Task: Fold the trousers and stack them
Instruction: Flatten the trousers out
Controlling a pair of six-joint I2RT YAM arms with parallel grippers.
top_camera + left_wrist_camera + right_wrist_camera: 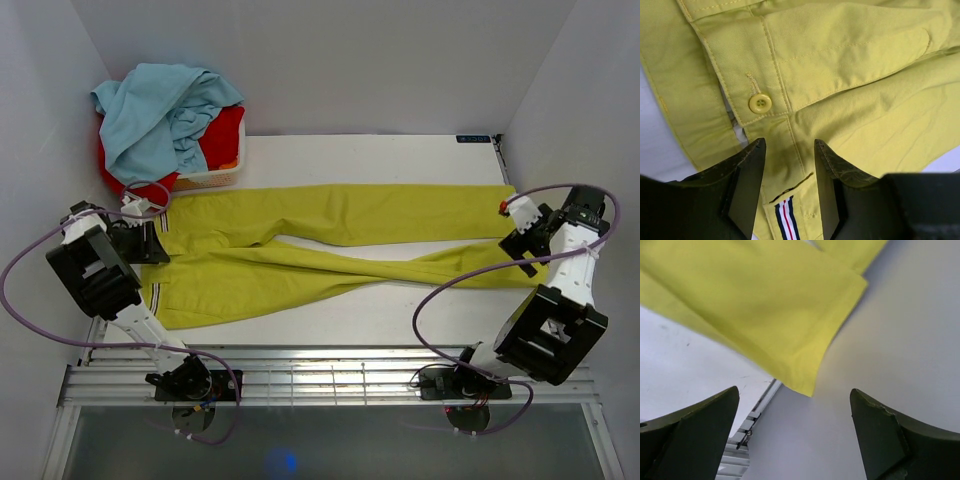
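nearest in the top view are the arm bases (pixel 185 385) on the slatted rail (pixel 320 375) at the near edge of the counter (pixel 380 150). beyond them the trousers (pixel 330 215) lie spread across the counter, waistband (pixel 160 270) at the left, both legs running to the right. the left fingers (pixel 140 240) sit at the waistband. the right fingers (pixel 522 240) hang by the leg ends. a white basket (pixel 215 180) in the far left corner holds a red garment (pixel 225 135) under a light blue garment (pixel 160 110).

left wrist view: the left fingers (pixel 747 170) stand parted above the trousers (pixel 855 75), gripping nothing, a yellow button (pixel 760 103) just beyond them and a striped label (pixel 786 220) between them.

right wrist view: the right fingers (pixel 705 425) are spread wide and empty over a leg hem of the trousers (pixel 740 300) on the counter (pixel 680 350).
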